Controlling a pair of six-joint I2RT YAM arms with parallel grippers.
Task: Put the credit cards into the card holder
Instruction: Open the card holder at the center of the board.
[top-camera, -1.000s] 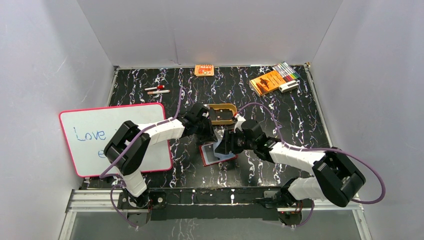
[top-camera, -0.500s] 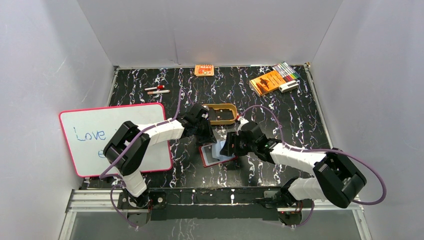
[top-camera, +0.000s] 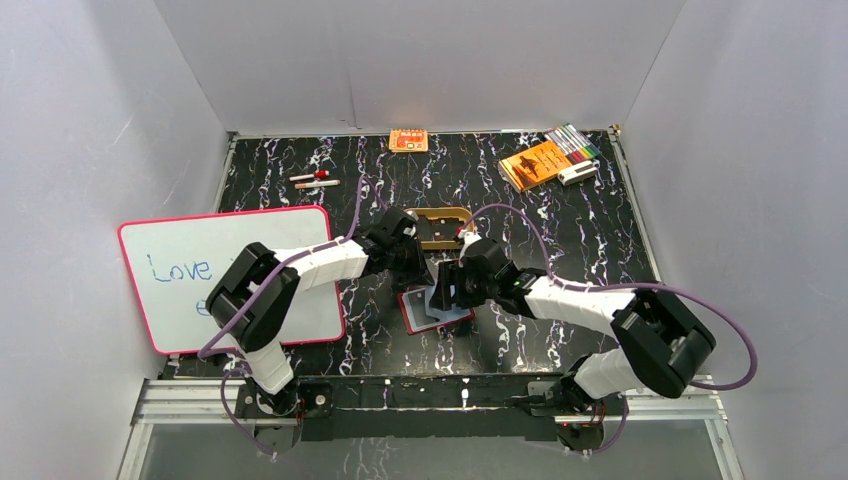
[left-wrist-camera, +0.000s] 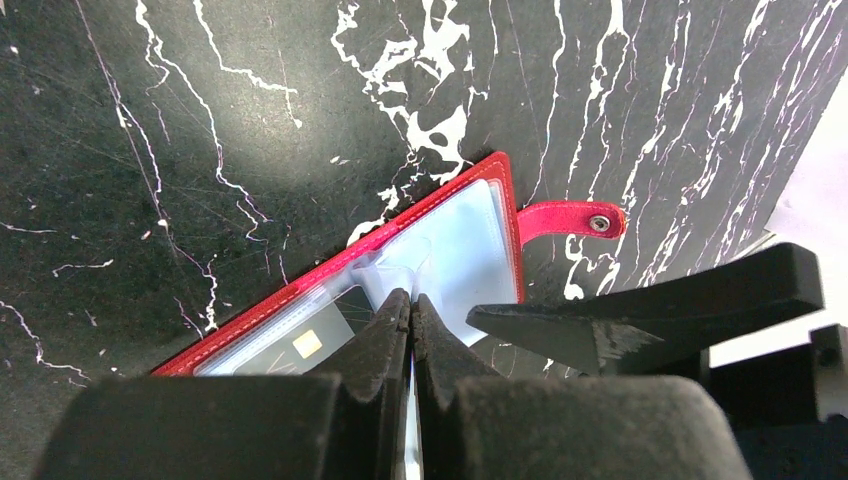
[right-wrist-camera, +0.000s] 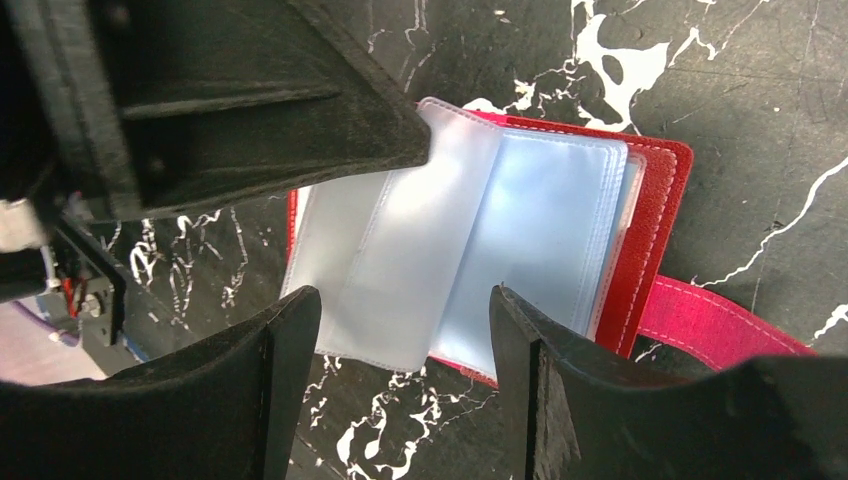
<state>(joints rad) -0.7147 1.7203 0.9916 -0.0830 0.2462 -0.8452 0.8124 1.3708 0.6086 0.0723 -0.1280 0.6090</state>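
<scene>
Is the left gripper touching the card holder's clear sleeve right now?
Touching. The left wrist view shows the shut left gripper pinching a lifted clear sleeve of the card holder.

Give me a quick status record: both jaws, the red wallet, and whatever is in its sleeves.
card holder: small red leather-like folding wallet, lying open on the black marbled table, snap tab out to one side
sleeves: clear plastic leaves, fanned open
card seen: one chip card inside a sleeve
left jaws: shut, tips at a sleeve's edge; thin pale sliver between them, card or sleeve unclear
right jaws: open, above the sleeves; contact cannot be told
</scene>
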